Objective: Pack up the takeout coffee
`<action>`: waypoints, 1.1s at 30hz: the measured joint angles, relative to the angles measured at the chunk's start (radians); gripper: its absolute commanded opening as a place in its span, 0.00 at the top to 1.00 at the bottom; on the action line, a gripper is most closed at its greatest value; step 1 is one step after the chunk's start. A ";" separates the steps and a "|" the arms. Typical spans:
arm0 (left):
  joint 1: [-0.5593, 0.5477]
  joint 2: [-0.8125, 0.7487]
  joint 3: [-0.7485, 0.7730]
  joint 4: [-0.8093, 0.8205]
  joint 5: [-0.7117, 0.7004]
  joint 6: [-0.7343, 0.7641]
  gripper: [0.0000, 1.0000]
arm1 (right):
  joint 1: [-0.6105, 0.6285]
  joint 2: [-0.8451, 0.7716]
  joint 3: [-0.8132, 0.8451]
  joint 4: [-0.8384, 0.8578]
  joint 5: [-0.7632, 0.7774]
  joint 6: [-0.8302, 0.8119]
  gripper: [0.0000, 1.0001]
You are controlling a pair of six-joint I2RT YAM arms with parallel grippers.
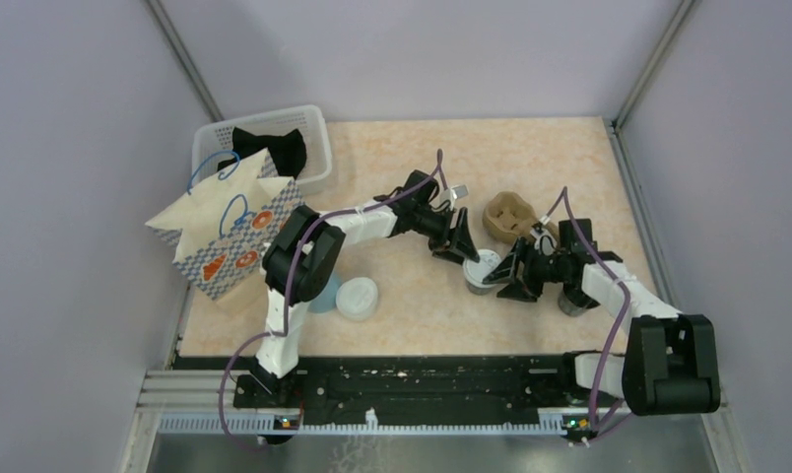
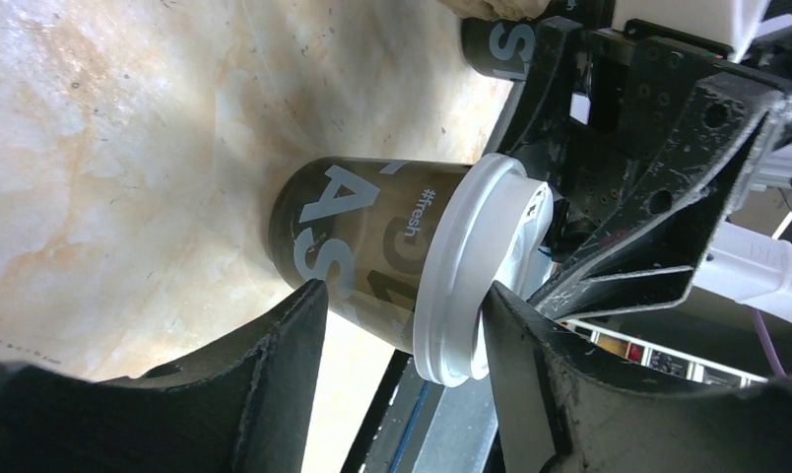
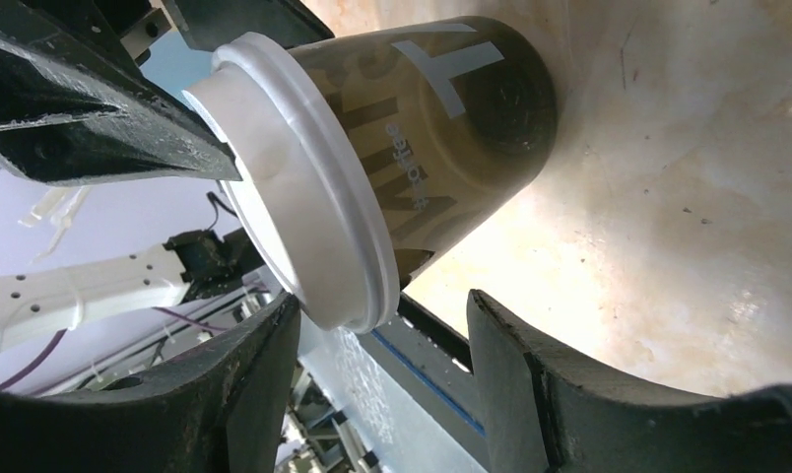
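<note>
Takeout coffee (image 1: pixel 483 270): small disposable cup, dark brown-black wall (image 2: pixel 367 241), large pale grey lettering, "#fresh" readable on side. Tapered, narrow base, wider at rim. Round greyish-white lid (image 3: pixel 298 202) seated on rim, raised outer ring, lower centre. Stands upright, base flat on marbled bench (image 1: pixel 530 158), right of middle, toward near edge.

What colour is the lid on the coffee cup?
The lid is white, clearest in the right wrist view.
</note>
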 measured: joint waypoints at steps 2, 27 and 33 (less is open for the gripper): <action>-0.001 0.000 0.011 -0.019 -0.012 0.008 0.27 | 0.000 0.000 0.026 -0.035 0.018 -0.008 0.35; -0.001 -0.050 -0.020 0.037 -0.037 -0.045 0.26 | -0.001 0.039 0.162 -0.116 0.064 -0.026 0.37; -0.005 -0.089 -0.149 0.089 -0.029 -0.093 0.28 | 0.014 0.178 0.249 -0.103 0.083 -0.046 0.40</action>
